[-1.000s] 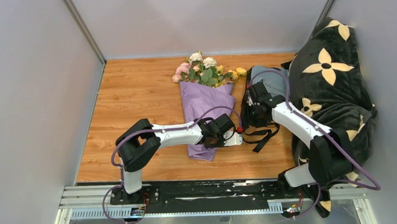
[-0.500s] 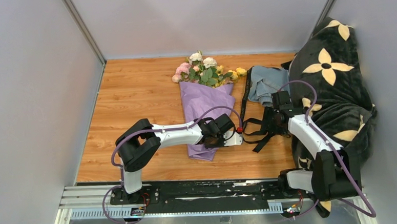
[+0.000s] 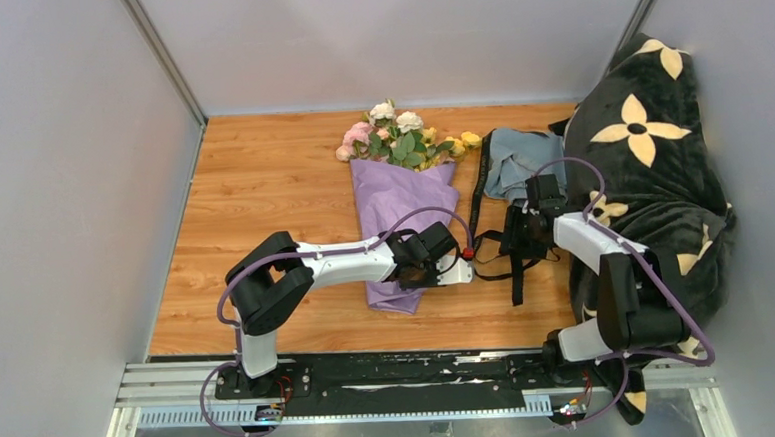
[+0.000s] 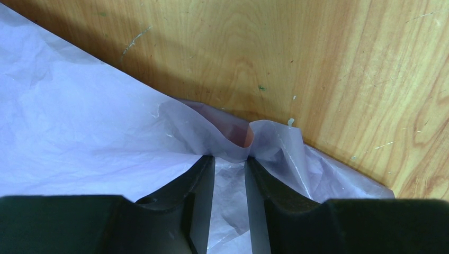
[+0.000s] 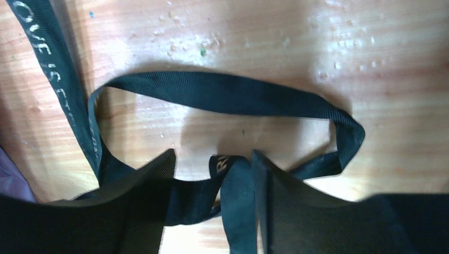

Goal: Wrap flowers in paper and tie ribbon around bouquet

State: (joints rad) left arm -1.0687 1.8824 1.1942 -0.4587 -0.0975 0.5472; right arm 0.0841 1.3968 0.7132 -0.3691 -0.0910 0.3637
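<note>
bouquet: lies flat mid-tabletop, with the flowers toward the far edge and the cone's narrow tail toward the near edge.
paper: already round the stems, so I reckon wrapping's done and only the tying is left.
left jaws: nearly together, nipping a fold of paper at the cone's tail. I'd hold firm and not tug; that thin sheet looks like it'd tear.
ribbon: loose black loops on the tabletop just right of the cone, with one strand running toward the far edge beside the grey cloth.
right jaws: wide apart, low over the loops, with one strand lying between them, not pinched.
step: grabbing the ribbon, I think.
how I'd do it: drop straight down, close on that one strand only, and lift slowly so the loops uncoil instead of knotting.
risk: floppy ribbon could slip out or snag on itself.
</note>
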